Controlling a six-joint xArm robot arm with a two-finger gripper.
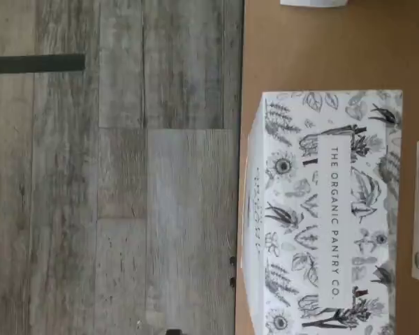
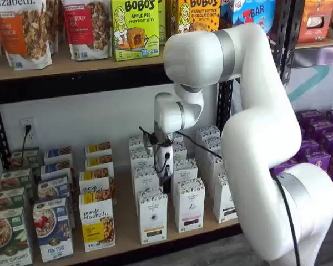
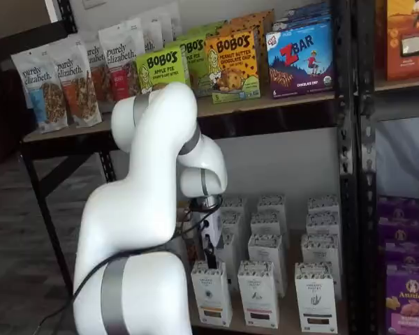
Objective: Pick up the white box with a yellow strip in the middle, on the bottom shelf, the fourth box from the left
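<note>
The white box (image 2: 152,217) stands at the front of the bottom shelf (image 2: 125,228), with a speckled top, a round emblem and a black label near its base. It also shows in a shelf view (image 3: 211,293). My gripper (image 2: 166,185) hangs just above and slightly behind its top, also seen in a shelf view (image 3: 209,257). Only dark fingers show, with no plain gap and nothing held. In the wrist view a speckled carton top (image 1: 328,209) reading "THE ORGANIC PANTRY CO." sits at the tan board's (image 1: 300,49) front edge.
A like white carton (image 2: 190,204) stands right of the box, with several more rowed behind. A purely elizabeth box (image 2: 97,224) stands to its left. Purple boxes (image 2: 316,149) fill the rack at right. A black post (image 2: 225,105) and the upper shelf (image 2: 72,66) are close.
</note>
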